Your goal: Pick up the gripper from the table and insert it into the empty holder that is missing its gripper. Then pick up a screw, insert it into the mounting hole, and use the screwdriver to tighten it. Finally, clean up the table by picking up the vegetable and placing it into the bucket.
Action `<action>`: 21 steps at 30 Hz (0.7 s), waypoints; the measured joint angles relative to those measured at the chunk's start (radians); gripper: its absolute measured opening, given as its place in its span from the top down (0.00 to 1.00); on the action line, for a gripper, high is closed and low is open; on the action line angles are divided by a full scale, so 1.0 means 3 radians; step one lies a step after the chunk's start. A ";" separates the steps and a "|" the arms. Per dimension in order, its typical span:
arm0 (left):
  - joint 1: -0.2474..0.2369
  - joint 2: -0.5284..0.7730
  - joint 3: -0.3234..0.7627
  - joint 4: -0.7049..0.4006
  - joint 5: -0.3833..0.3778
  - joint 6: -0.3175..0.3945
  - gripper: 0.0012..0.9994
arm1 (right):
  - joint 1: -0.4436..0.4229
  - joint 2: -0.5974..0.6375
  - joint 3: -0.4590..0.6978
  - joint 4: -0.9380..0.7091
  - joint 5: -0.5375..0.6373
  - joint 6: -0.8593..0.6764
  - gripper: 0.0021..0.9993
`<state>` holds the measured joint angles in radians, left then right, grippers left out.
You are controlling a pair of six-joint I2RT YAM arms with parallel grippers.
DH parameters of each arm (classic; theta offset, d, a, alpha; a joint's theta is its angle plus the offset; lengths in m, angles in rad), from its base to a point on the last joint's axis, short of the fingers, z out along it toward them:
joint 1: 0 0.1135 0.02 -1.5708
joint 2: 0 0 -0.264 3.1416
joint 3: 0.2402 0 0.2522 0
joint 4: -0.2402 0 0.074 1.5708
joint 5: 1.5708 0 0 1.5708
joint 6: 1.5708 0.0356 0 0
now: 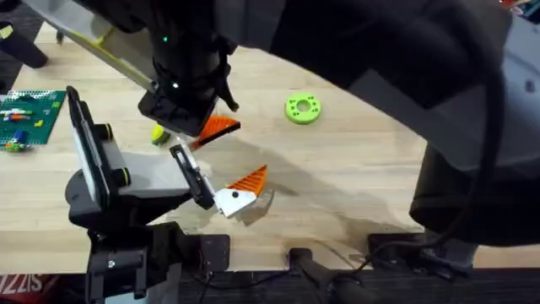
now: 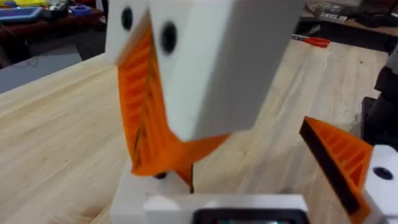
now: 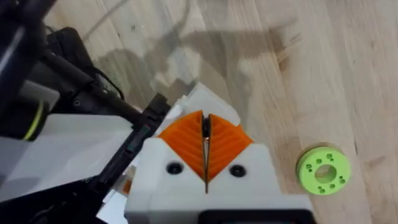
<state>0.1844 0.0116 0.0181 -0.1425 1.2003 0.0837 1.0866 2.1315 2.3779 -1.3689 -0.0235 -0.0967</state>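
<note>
My right gripper (image 1: 211, 127) reaches across from the right and hangs above the left one. Its orange pads (image 3: 186, 140) are pressed together along a thin seam, with a small dark screw between their tips. My left gripper (image 1: 240, 192) stands open. One of its fingers carries an orange pad (image 2: 342, 158). The other carries one too, and the right gripper (image 2: 168, 134) comes down right against it. A bit of the yellow vegetable (image 1: 158, 133) peeks out beside the right arm. The bucket is out of view.
A green ring-shaped disc (image 1: 302, 108) (image 3: 323, 171) lies on the wooden table (image 1: 363, 169) to the right of both grippers. A green brick plate (image 1: 29, 114) with small pieces sits at the far left. The right arm's dark bulk covers the upper right.
</note>
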 joint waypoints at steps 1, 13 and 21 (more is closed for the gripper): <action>0.0000 0.0000 0.0000 0.0000 0.0000 0.0001 0.01 | 0.0000 0.0010 0.0000 -0.0001 0.0000 0.0001 1.00; -0.0009 0.0004 -0.0001 -0.0001 0.0005 -0.0050 0.01 | 0.0037 0.0112 0.0022 -0.0039 0.0149 0.0110 1.00; -0.0009 0.0004 -0.0001 0.0000 0.0003 -0.0050 0.01 | 0.0021 0.0111 0.0025 -0.0051 0.0245 0.0151 0.67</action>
<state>0.1818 0.0130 0.0177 -0.1425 1.2011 0.0687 1.0929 2.1649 2.3854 -1.3842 0.0500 -0.0515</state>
